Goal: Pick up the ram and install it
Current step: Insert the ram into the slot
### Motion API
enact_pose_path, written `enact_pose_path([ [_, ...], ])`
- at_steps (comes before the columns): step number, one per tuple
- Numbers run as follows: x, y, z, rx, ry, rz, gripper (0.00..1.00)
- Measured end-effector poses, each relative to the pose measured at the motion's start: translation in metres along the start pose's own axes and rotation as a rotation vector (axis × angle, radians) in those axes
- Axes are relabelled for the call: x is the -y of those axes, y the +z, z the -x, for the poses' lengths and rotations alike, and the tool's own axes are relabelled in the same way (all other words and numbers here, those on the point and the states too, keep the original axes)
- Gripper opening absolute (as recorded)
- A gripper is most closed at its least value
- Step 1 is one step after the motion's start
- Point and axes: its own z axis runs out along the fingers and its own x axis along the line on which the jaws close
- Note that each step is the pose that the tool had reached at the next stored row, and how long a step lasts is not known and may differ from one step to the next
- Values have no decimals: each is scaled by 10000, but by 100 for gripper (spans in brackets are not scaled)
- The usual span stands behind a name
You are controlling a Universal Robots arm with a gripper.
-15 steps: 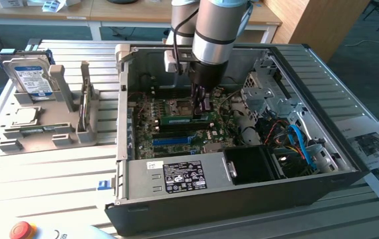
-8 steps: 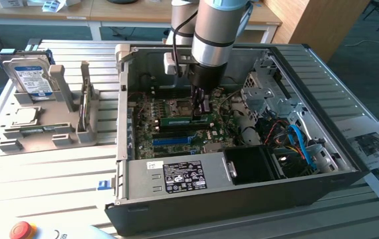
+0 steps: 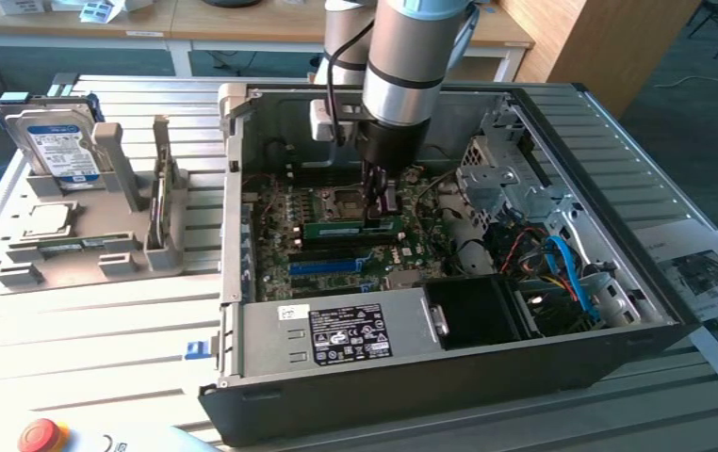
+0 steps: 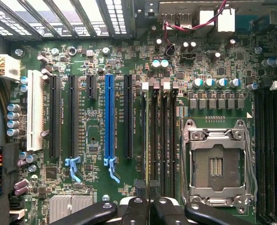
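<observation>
The ram [image 3: 349, 227], a thin green stick, stands on edge across the motherboard [image 3: 321, 202] inside the open PC case [image 3: 460, 377]. My gripper [image 3: 382, 207] reaches straight down into the case and is shut on the ram near its end toward the exterior view's right. In the wrist view the black fingers [image 4: 134, 208] meet around the ram's narrow top edge [image 4: 147, 140]. That edge runs along the memory slot [image 4: 153, 140] nearest the long black expansion slots. Whether the ram is seated in the slot I cannot tell.
A blue slot [image 4: 109, 117] and a CPU socket [image 4: 218, 164] flank the memory slots. The power supply [image 3: 334, 334], a black panel and blue cables [image 3: 561, 264] fill the case's near side. A hard drive [image 3: 57, 141] stands in a grey fixture [image 3: 95, 250] at the exterior view's left. A red button [image 3: 41, 435] sits at the front.
</observation>
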Motion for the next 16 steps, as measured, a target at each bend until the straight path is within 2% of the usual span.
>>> enact_pose_path([
  [16, -1, 30, 0, -1, -34, -19, 12],
])
